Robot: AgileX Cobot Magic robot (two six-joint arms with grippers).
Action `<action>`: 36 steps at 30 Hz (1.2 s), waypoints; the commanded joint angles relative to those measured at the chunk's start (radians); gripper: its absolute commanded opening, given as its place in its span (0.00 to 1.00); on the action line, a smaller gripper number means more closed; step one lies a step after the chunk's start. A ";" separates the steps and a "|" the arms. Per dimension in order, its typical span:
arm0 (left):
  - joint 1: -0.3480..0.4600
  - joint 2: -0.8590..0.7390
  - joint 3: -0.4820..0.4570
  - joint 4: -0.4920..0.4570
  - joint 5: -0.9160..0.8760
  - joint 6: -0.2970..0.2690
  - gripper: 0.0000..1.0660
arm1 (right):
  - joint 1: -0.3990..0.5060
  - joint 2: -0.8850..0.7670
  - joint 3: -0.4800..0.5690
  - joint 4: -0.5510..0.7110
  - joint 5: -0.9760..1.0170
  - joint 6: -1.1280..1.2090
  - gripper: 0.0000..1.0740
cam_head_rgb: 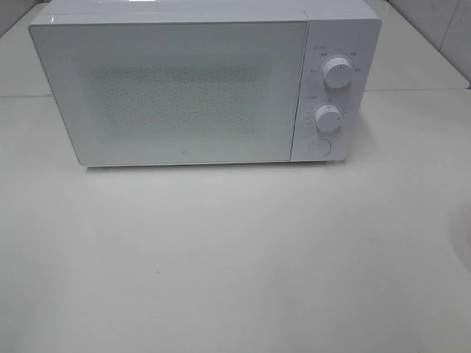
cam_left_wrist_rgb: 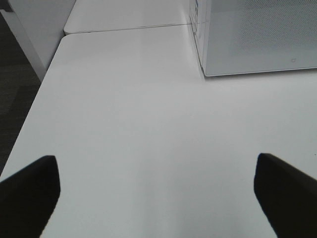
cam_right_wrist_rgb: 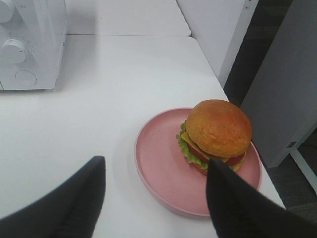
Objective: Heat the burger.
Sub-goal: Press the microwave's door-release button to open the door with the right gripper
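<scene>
Black rubbery fingers of my right gripper stand well apart and clamp nothing. They hang over a round pink plate with a low raised rim. On it sits the burger, with a glossy golden-brown domed bun and green lettuce, yellow cheese and red tomato showing at its edge. The burger is on the part of the plate farther from the oven. One of my fingers crosses in front of its lower edge, but I cannot tell whether it touches the burger or the plate.

My left gripper is spread wide. Its two dark fingers are far apart, with only bare tabletop between them, and it holds and touches nothing.

Under both grippers is a smooth white table. The plate lies close to its edge on my right side, out of the high camera's sight. At the back of the table stands a white box-shaped microwave oven with its speckled door shut. On the panel beside the door are two round white knobs, an upper one and a lower one, and below them a round button. Past the table's edges I see dark floor and pale upright panels.
</scene>
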 commanded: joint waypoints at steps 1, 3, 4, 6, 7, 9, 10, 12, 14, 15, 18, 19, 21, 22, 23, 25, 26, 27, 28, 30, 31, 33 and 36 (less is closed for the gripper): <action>-0.005 -0.022 0.002 0.005 -0.010 -0.003 0.95 | -0.004 0.022 -0.016 -0.009 -0.048 -0.015 0.55; -0.005 -0.022 0.002 0.005 -0.010 -0.003 0.95 | -0.004 0.063 -0.019 -0.009 -0.123 -0.014 0.53; -0.005 -0.022 0.002 0.005 -0.010 -0.003 0.95 | -0.004 0.095 -0.016 -0.003 -0.248 -0.014 0.52; -0.005 -0.022 0.002 0.005 -0.010 -0.003 0.95 | -0.004 0.112 -0.013 -0.003 -0.317 -0.014 0.51; -0.005 -0.022 0.002 0.005 -0.010 -0.003 0.95 | -0.004 0.112 -0.013 -0.003 -0.317 -0.014 0.51; -0.005 -0.022 0.002 0.005 -0.010 -0.003 0.95 | -0.004 0.174 0.030 -0.005 -0.569 -0.014 0.46; -0.005 -0.022 0.002 0.005 -0.010 -0.003 0.95 | -0.004 0.174 0.030 -0.005 -0.569 -0.014 0.46; -0.005 -0.022 0.002 0.005 -0.010 -0.003 0.95 | -0.004 0.198 0.053 -0.004 -0.637 -0.014 0.44; -0.005 -0.022 0.002 0.005 -0.010 -0.003 0.95 | -0.004 0.277 0.150 -0.004 -0.871 -0.006 0.29; -0.005 -0.022 0.002 0.005 -0.010 -0.003 0.95 | -0.004 0.277 0.150 -0.004 -0.871 -0.006 0.29; -0.005 -0.022 0.002 0.005 -0.010 -0.003 0.95 | -0.004 0.349 0.214 -0.001 -1.021 0.009 0.14; -0.005 -0.022 0.002 0.005 -0.010 -0.003 0.95 | -0.004 0.376 0.230 -0.001 -1.063 0.026 0.09; -0.005 -0.022 0.002 0.005 -0.010 -0.003 0.95 | -0.004 0.432 0.245 0.000 -1.130 0.073 0.00; -0.005 -0.022 0.002 0.005 -0.010 -0.003 0.95 | -0.004 0.462 0.247 0.000 -1.160 0.102 0.00; -0.005 -0.022 0.002 0.005 -0.010 -0.003 0.95 | -0.004 0.462 0.247 0.000 -1.160 0.102 0.00; -0.005 -0.022 0.002 0.005 -0.010 -0.003 0.95 | -0.004 0.538 0.247 -0.009 -1.221 0.118 0.00; -0.005 -0.022 0.002 0.005 -0.010 -0.003 0.95 | -0.004 0.538 0.247 -0.009 -1.221 0.118 0.00; -0.005 -0.022 0.002 0.005 -0.010 -0.003 0.95 | -0.004 0.595 0.247 -0.021 -1.253 0.091 0.00; -0.005 -0.022 0.002 0.005 -0.010 -0.003 0.95 | -0.004 0.650 0.251 -0.036 -1.295 0.069 0.00; -0.005 -0.022 0.002 0.005 -0.010 -0.003 0.95 | -0.004 0.673 0.257 -0.037 -1.327 0.058 0.00; -0.005 -0.022 0.002 0.005 -0.010 -0.003 0.95 | -0.004 0.730 0.272 -0.027 -1.408 0.037 0.00; -0.005 -0.022 0.002 0.005 -0.010 -0.003 0.95 | -0.004 0.753 0.279 -0.022 -1.442 0.037 0.00; -0.005 -0.022 0.002 0.005 -0.010 -0.003 0.95 | -0.004 0.838 0.301 -0.012 -1.546 0.034 0.00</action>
